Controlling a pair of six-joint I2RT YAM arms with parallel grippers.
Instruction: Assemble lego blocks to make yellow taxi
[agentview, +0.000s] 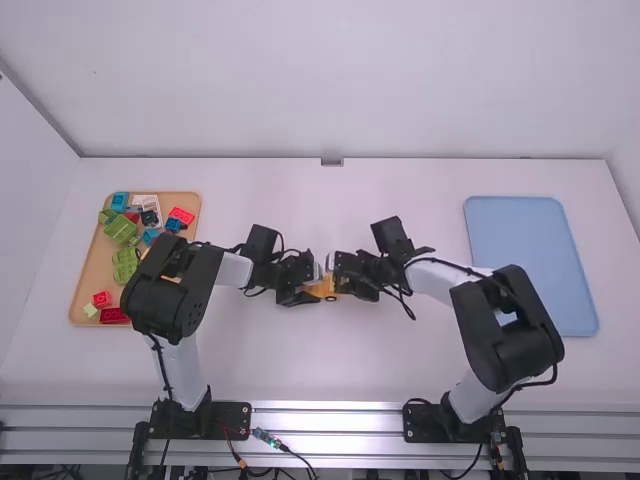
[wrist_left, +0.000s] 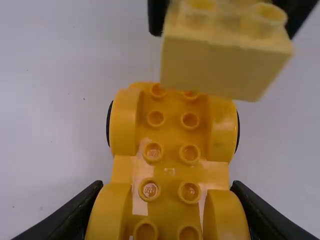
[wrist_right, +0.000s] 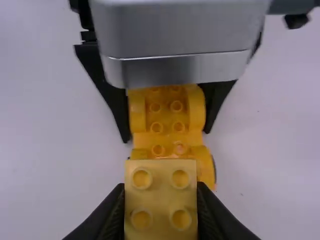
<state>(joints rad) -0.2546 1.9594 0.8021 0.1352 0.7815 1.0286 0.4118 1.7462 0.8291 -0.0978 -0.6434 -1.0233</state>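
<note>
left gripper (wrist_left: 168, 192) clamps the base (wrist_left: 169, 171) by its sides, likely to brace it; right gripper (wrist_right: 161, 191) clamps the block (wrist_right: 161, 200) above the base's free end, likely for alignment; both parts are near mid-table (agentview: 330, 370).

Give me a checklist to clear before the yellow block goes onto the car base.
1. Left gripper closed on the yellow car base, wheel arches between its fingers: ok.
2. Right gripper closed on the yellow block: ok.
3. Block's studs facing up: ok.
4. Bare studs on the base to receive it: ok, several show along its middle.
5. Block lined up over its intended studs: cannot tell; it hides part of the base.
6. Block seated on the base: not ok; it appears to be held above it.
</note>
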